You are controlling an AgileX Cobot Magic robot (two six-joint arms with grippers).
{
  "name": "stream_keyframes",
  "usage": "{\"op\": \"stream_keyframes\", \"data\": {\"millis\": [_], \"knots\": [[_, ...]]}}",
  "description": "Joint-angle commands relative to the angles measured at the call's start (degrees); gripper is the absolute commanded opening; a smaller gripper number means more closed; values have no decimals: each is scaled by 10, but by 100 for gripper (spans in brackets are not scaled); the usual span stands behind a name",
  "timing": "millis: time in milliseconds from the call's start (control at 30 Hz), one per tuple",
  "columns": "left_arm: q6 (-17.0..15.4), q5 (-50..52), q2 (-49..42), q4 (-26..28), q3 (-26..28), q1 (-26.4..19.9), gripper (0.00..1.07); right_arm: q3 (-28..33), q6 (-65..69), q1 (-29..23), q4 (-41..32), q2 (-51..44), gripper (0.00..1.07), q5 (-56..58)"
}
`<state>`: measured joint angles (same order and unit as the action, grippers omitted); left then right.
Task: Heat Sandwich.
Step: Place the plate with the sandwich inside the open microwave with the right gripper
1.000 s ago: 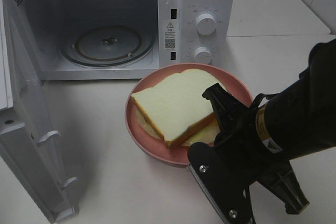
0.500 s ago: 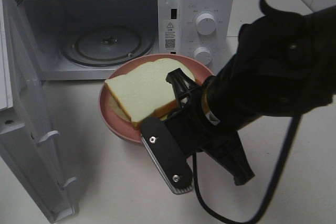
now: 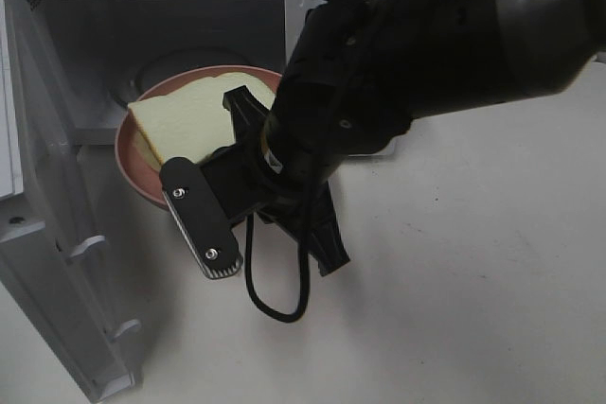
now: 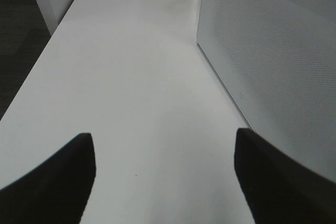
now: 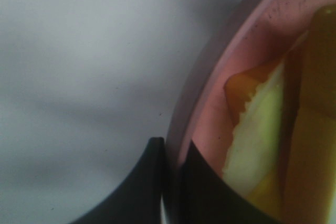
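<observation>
A: sandwich, looks?
B: Pale cream bread, flat squarish top slice, tan-orange crust along the edge. R wrist cam shows yellow filling w/ a ragged edge poking out under the bread.
A: Where is it?
B: On the pink plate, at the mouth of the microwave. The door is swung wide. Far part of the plate is past the front sill, near rim sticks out front. Lifted or resting: can't tell.
A: R gripper?
B: Fingers nearly together, pinching the plate rim on the side away from the microwave, one inside the rim, one outside. Grips the plate only, not the bread.
A: Sandwich vs fingers?
B: Just beside the inner finger, on its microwave side. Touching or not: can't tell, too close + blurry.
A: L gripper?
B: Fingers wide apart, nothing btwn them. Over the bare table, next to a white dotted panel. Microwave wall or door: can't tell.
</observation>
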<state>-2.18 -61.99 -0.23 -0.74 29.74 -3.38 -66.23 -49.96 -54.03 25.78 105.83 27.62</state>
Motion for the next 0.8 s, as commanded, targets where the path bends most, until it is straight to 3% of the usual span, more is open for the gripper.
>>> {"op": "stream_keyframes", "data": {"millis": [33, 600, 800], "knots": [[1, 7, -2, 0, -2, 4, 71, -49, -7, 5, 3, 27, 0, -7], [1, 7, -2, 0, -2, 4, 71, -220, -78, 33, -39, 136, 0, 59], [1, 7, -2, 0, -2, 4, 71, -301, -114, 61, -97, 176, 0, 76]]}}
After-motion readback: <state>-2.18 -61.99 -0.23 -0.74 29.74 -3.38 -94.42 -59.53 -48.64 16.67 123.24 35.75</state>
